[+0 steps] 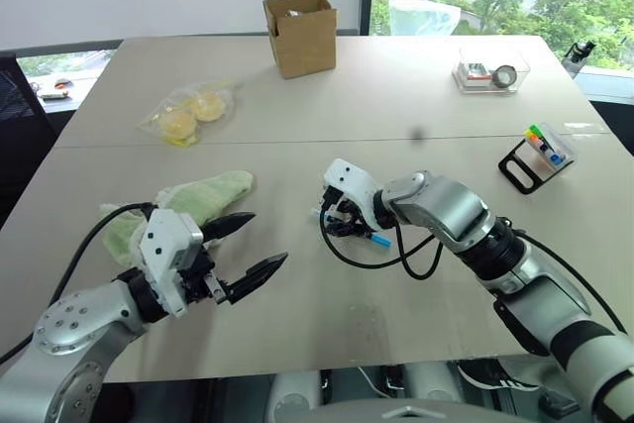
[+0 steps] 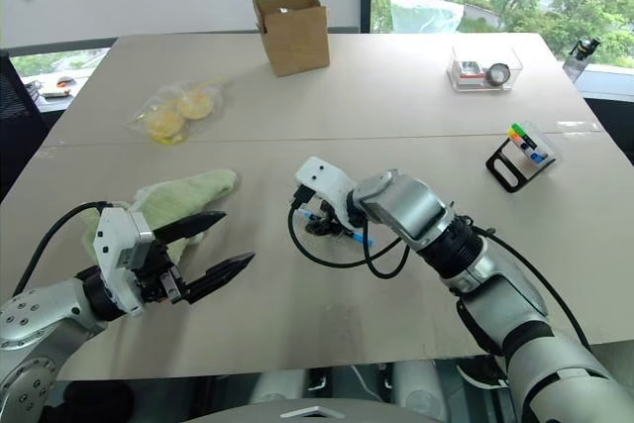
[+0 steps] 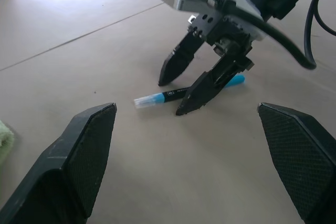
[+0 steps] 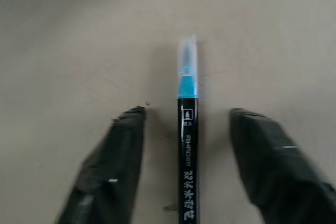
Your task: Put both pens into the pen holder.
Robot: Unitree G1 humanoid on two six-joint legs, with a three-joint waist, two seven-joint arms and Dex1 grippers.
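A: Pens first — where's the blue pen [image 4: 188, 145] lying rn?

B: Flat on the table [image 1: 327, 96], mid-front. Right gripper [image 3: 195, 88] is straddling it, fingers down either side w/ gaps showing, not yet pinching. Probably lining up along the barrel's dark midsection so the grip is landing square.

A: And the other arm?

B: Left gripper [image 1: 246, 247] is hovering wide open, holding nothing, near a green cloth [image 1: 198, 197]. Likely keeping clear of the pick.

A: Pen holder?

B: Sitting well apart at the table's right side — pen holder [image 1: 547, 148], clear box on a black frame, coloured markers already inside. So a long carry is waiting after the lift.

A: 2nd pen?

B: Can't spot the pink-black one; not guessing.

A: Anything else?

B: Cardboard box [image 1: 300, 34] and a bagged pair of buns [image 1: 188, 113] are sitting far back, out of the way.
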